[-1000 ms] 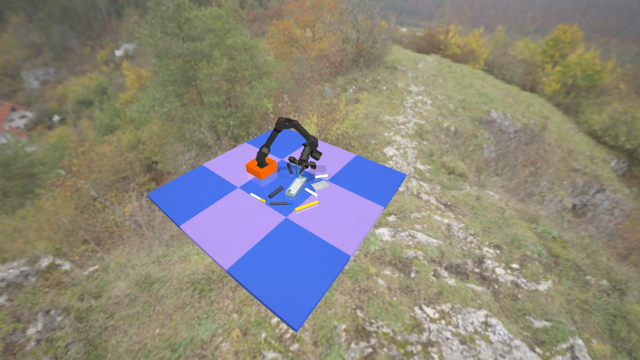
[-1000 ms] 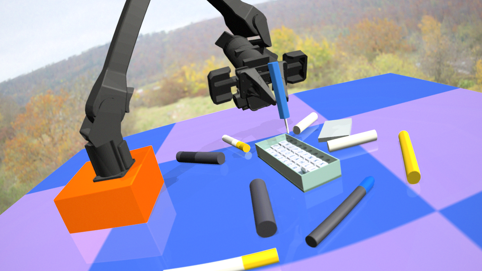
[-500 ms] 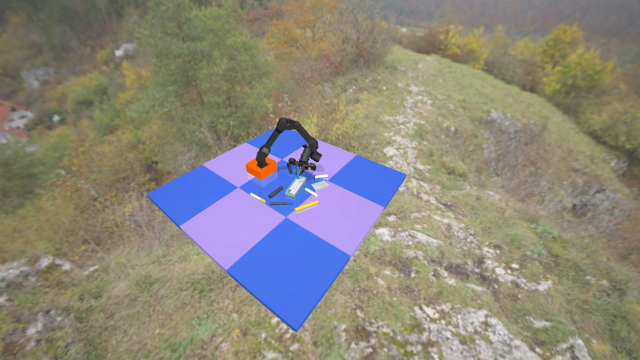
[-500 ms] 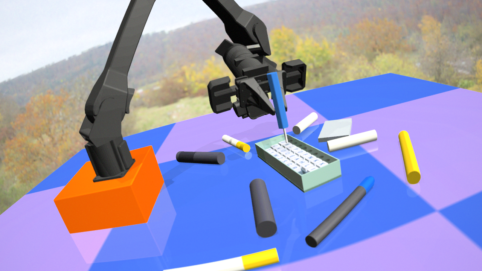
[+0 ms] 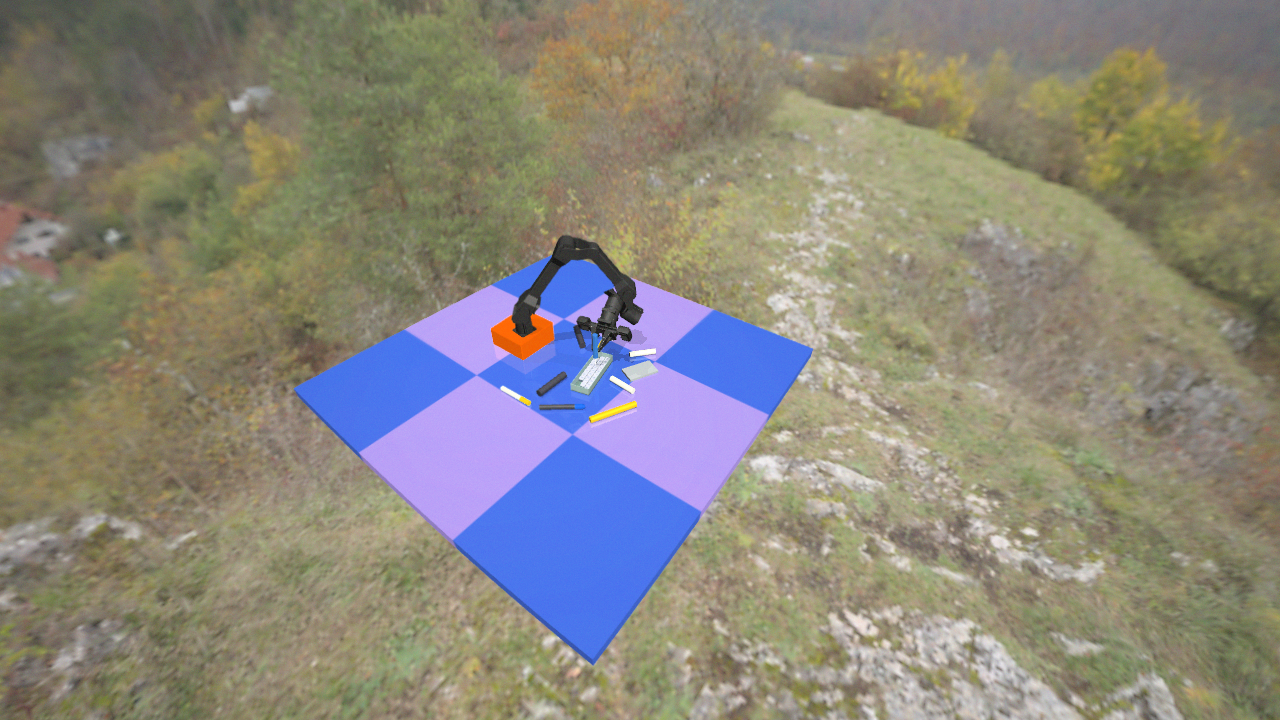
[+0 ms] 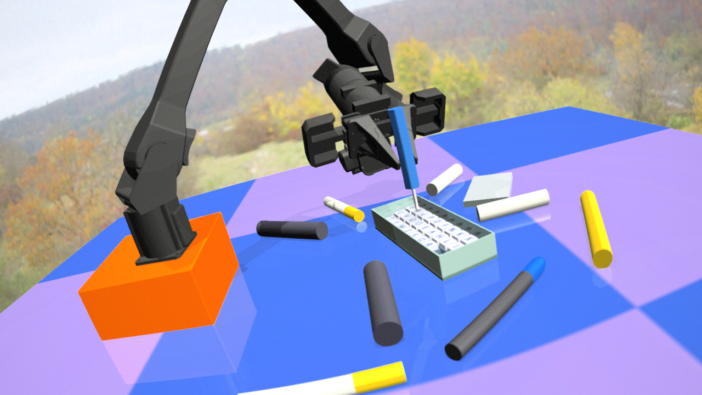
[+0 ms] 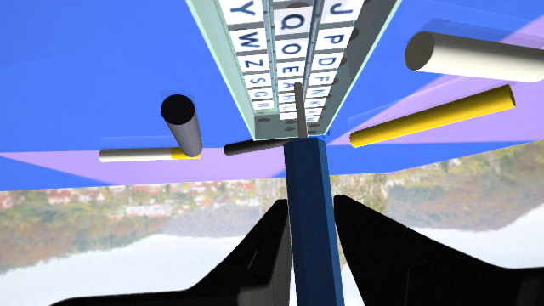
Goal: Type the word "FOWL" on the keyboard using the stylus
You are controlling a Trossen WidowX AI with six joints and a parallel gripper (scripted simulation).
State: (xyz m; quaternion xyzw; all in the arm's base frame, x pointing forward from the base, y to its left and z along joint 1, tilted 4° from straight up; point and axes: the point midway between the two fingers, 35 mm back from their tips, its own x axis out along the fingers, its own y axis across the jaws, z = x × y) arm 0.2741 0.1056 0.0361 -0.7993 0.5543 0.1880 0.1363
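Note:
My gripper [image 6: 407,164] [image 7: 310,207] is shut on the blue hexagonal shaft of the stylus [image 6: 404,147] [image 7: 310,174]. The stylus tilts slightly, with its thin grey tip down. The pale green keyboard [image 6: 468,255] [image 7: 217,42] [image 5: 582,390] lies below it, with white letter keys inside raised walls. In the exterior view the tip appears near the back-left end of the keys. In the wrist view it overlaps the A key from above. I cannot tell which key is directly under the tip, or whether it touches one.
Two white cylinders [image 6: 513,204] [image 6: 444,179] and a grey-green slab [image 6: 488,187] lie beyond the keyboard. A yellow cylinder [image 6: 595,228] lies to the right. A thick dark cylinder [image 6: 383,302] and a blue-capped dark rod [image 6: 496,309] lie on the near side. The orange base [image 6: 147,294] stands left.

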